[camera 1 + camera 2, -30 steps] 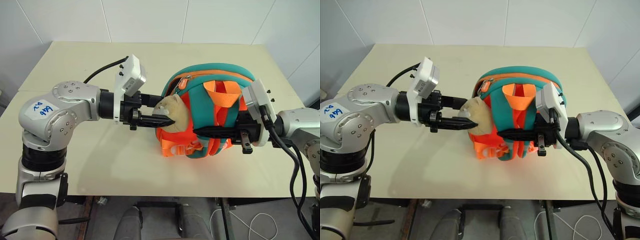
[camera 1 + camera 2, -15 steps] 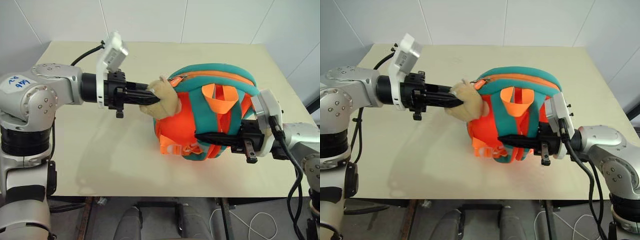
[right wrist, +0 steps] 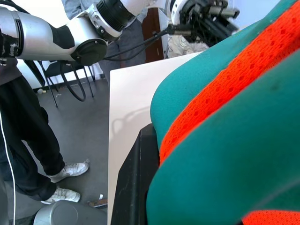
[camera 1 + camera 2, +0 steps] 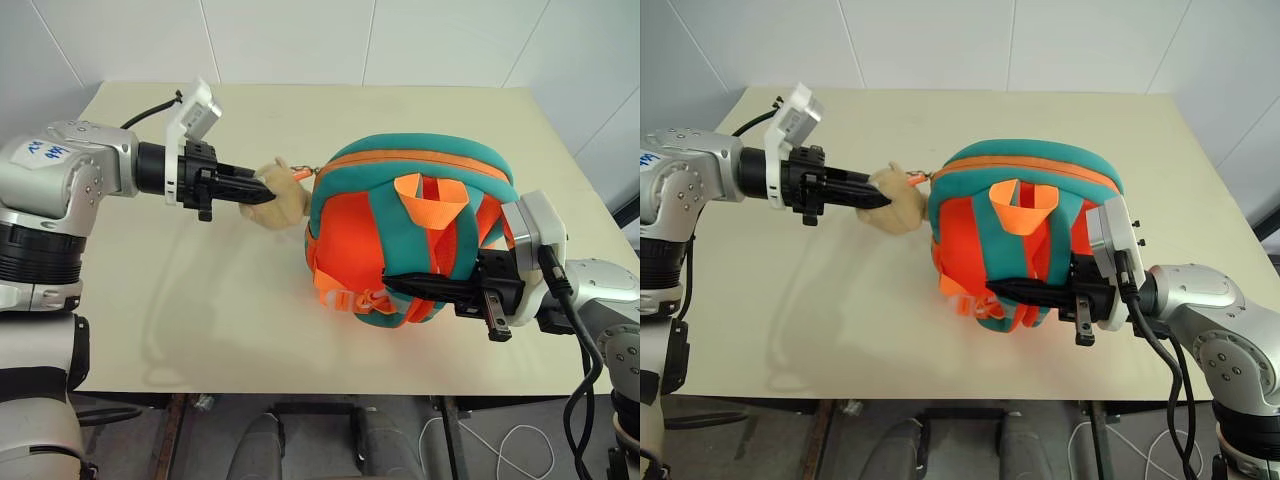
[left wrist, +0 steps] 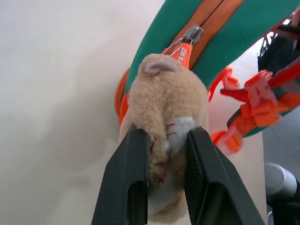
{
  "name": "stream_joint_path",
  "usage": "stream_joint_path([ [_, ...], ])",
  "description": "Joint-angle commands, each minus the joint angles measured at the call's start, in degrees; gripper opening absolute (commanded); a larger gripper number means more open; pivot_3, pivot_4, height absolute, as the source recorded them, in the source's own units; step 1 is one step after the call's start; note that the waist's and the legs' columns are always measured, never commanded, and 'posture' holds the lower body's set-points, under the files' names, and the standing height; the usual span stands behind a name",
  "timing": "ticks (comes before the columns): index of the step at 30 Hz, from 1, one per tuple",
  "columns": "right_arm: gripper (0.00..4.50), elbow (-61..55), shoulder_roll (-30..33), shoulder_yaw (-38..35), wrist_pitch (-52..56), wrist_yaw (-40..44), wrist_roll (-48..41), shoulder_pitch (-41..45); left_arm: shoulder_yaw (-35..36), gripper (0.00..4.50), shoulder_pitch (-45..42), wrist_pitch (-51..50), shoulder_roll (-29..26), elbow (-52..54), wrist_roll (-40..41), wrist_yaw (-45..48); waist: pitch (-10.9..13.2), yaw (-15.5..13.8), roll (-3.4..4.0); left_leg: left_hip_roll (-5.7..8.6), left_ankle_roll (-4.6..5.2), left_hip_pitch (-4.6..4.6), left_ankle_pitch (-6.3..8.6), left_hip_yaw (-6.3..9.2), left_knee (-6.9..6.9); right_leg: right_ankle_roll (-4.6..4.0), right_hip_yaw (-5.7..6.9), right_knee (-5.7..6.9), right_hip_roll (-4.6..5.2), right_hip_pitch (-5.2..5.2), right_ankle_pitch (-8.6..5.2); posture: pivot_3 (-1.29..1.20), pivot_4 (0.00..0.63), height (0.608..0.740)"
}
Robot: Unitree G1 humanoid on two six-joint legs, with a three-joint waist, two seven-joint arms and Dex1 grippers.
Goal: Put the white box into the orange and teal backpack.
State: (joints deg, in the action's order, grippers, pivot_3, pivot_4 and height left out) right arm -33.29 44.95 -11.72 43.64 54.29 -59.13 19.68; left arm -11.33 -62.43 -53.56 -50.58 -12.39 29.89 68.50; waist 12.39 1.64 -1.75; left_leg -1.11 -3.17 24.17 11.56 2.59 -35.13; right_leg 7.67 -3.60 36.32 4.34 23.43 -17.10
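One orange and teal backpack (image 4: 410, 235), one tan plush animal charm (image 4: 279, 192), one beige table (image 4: 200, 300), two grippers, left (image 4: 262, 194) and right (image 4: 395, 284), two people's legs (image 3: 28, 140)

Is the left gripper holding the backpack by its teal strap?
No, the left gripper is shut on the plush charm, beside the backpack.

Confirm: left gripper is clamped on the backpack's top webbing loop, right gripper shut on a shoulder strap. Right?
Half right. The left gripper is clamped on the plush charm that hangs from the zipper pull, not the webbing loop; the left wrist view shows it. The right gripper is shut on a strap of the backpack, as you said.
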Motion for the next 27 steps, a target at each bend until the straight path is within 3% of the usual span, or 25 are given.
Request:
stream_joint_path([
  [1, 0.0, -1.16, 1.08, -2.17, -1.61, 0.55, -1.05, 0.39, -0.89, 0.62, 0.13, 1.79, -0.9, -1.81, -3.12, 2.44, 0.0, -0.02, 0.0, 0.0, 0.0, 0.01, 0.0, 0.0, 0.01, 0.0, 0.0, -0.01, 0.0, 0.0, 0.0, 0.0, 0.15, 0.74],
  [14, 0.0, 0.66, 3.79, -1.14, -0.64, 1.91, -0.24, 1.62, -10.53, 0.62, 7.07, 5.81, 4.14, -5.26, -12.01, 7.09, 0.0, -0.03, 0.0, -0.01, 0.01, 0.0, 0.01, 0.0, 0.0, 0.0, 0.0, -0.01, 0.01, -0.01, 0.0, 0.0, 0.15, 0.74],
  [21, 0.0, 2.61, 8.17, -1.21, 0.45, 3.52, 1.48, 2.57, -7.54, 0.59, 8.46, 4.21, 4.91, -4.01, -10.69, 7.22, 0.0, -0.06, 0.0, -0.01, 0.01, 0.0, 0.01, 0.0, 0.0, -0.01, 0.0, 0.0, 0.01, -0.01, 0.0, 0.0, 0.15, 0.74],
  [23, 0.64, 3.55, 10.2, -1.64, 0.86, 3.68, 2.55, 2.93, -5.6, 0.59, 8.75, 4.98, 4.2, -2.91, -10.16, 7.26, 0.0, -0.03, 0.0, -0.01, 0.01, 0.0, 0.01, 0.0, -0.01, -0.01, 0.0, 0.0, 0.02, -0.01, 0.0, 0.0, 0.15, 0.74],
  [27, 1.94, 5.22, 14.54, -2.98, 0.5, 6.27, 4.44, 2.76, -1.32, 1.93, 9.53, 3.5, 2.34, -0.36, -8.01, 7.64, 0.0, 0.0, 0.0, -0.03, 0.01, 0.0, 0.01, -0.01, 0.01, -0.03, 0.01, 0.01, 0.01, 0.03, -0.02, 0.0, 0.15, 0.74],
])
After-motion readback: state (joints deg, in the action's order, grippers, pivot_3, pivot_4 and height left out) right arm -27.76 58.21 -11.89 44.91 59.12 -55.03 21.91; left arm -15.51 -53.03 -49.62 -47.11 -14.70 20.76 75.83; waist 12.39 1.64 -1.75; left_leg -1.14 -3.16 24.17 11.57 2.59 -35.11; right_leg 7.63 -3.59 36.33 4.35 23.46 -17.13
